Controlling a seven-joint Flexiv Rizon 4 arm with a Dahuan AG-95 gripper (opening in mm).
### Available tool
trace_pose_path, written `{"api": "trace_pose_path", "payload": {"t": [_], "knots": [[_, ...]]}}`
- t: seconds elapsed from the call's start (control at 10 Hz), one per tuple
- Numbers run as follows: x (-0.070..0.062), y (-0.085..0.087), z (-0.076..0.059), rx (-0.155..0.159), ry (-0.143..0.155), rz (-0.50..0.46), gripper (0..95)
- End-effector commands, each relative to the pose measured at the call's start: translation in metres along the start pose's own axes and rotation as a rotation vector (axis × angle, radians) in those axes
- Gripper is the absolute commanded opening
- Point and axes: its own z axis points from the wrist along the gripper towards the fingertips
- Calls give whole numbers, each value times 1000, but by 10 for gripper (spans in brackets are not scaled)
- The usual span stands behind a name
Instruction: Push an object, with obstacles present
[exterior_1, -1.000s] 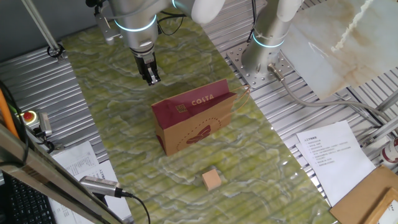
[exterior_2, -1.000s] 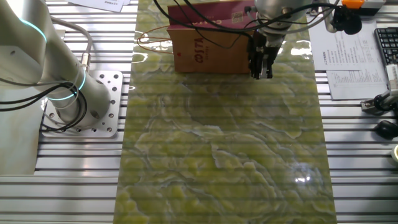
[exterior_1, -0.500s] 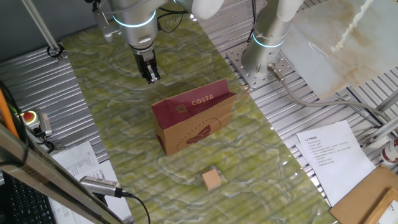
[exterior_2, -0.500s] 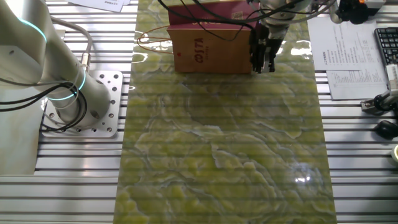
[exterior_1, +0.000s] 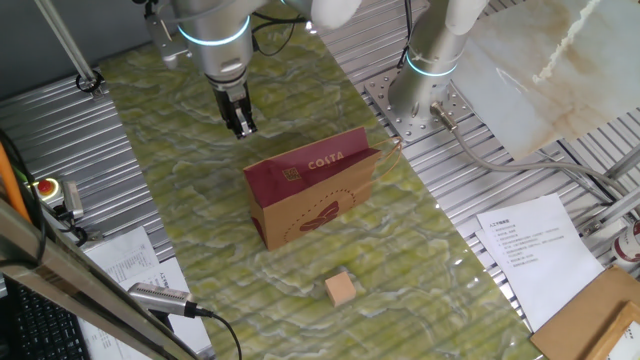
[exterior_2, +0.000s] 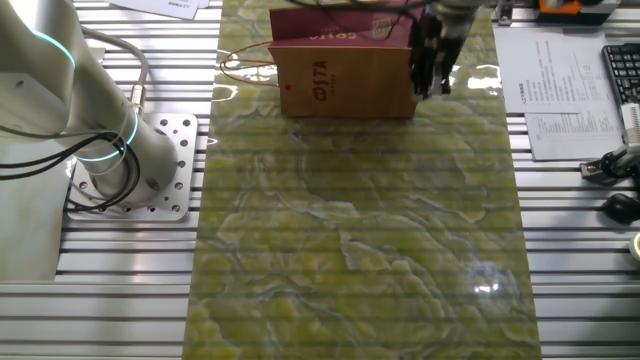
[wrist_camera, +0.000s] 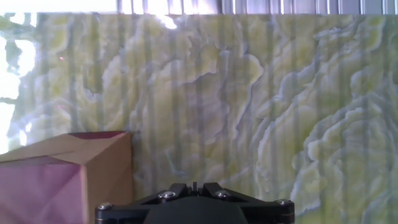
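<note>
Over the last second the gripper (exterior_1: 243, 128) has risen a little beside the far side of the paper bag (exterior_1: 312, 185); in the other fixed view it (exterior_2: 430, 88) now sits higher in the picture, level with the bag's (exterior_2: 345, 62) right corner, where earlier it hung just below that corner. This is judged to be a detour: the arm is skirting the obstacle, not yet addressing the target.

The green marbled mat (exterior_1: 180, 200) carries everything. The bag stands upright at mid-mat, and the gripper hovers just beside its far edge, without visible contact. The wooden cube (exterior_1: 342, 289) rests on the mat on the opposite side of the bag, well apart from the gripper and untouched.

The fingers (exterior_1: 240, 120) appear closed together and carry nothing. In the hand view the bag's corner (wrist_camera: 68, 180) lies to the lower left, clear of the gripper.
</note>
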Motion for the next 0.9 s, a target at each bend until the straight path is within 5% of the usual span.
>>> {"api": "trace_pose_path", "payload": {"t": [0.1,0.6,0.9], "knots": [[-2,9,-7,-3,3,1,0],[-6,42,-26,-50,15,-35,0],[-12,49,-32,-51,41,-40,0]]}}
